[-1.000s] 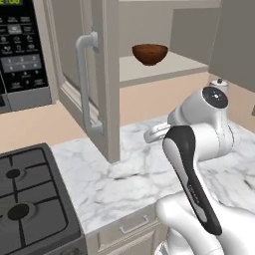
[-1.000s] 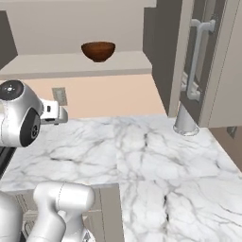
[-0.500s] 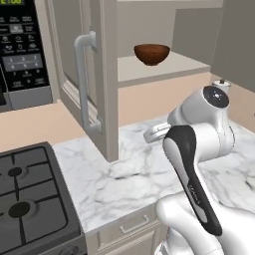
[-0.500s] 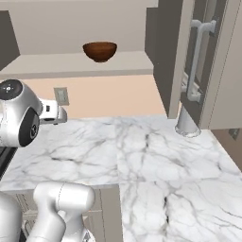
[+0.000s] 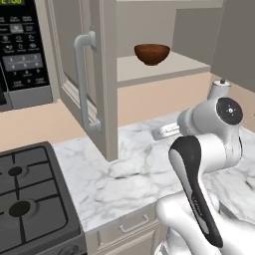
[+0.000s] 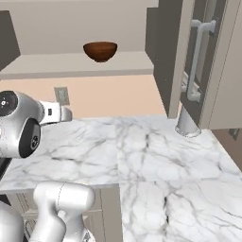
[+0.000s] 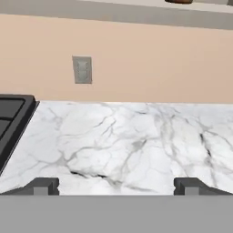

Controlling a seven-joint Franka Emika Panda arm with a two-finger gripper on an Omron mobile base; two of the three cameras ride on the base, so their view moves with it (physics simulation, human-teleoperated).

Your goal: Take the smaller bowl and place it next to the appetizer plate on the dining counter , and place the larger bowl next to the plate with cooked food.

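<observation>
The smaller bowl (image 5: pixel 152 53), glossy reddish-brown, sits alone on the lower shelf of an open wall cabinet (image 6: pixel 100 51). A sliver of it touches the top edge of the hand view (image 7: pixel 179 1). My arm is folded low over the marble worktop, well below and in front of the bowl. My gripper (image 7: pixel 116 185) is open, its dark fingertips (image 7: pixel 43 185) far apart with nothing between them, and it faces the peach back wall. The larger bowl, both plates and the dining counter are out of view.
An open cabinet door with a long grey handle (image 5: pixel 84 79) juts out left of the shelf, and another door (image 6: pixel 201 61) stands at the right. A microwave (image 5: pixel 20 55) hangs above a black stove (image 5: pixel 30 199). A wall outlet (image 7: pixel 82 69) sits above the worktop (image 5: pixel 124 174).
The whole picture has drifted very slightly, so the base has crept. The arm has shifted a little lower and back and the jaws stay wide.
</observation>
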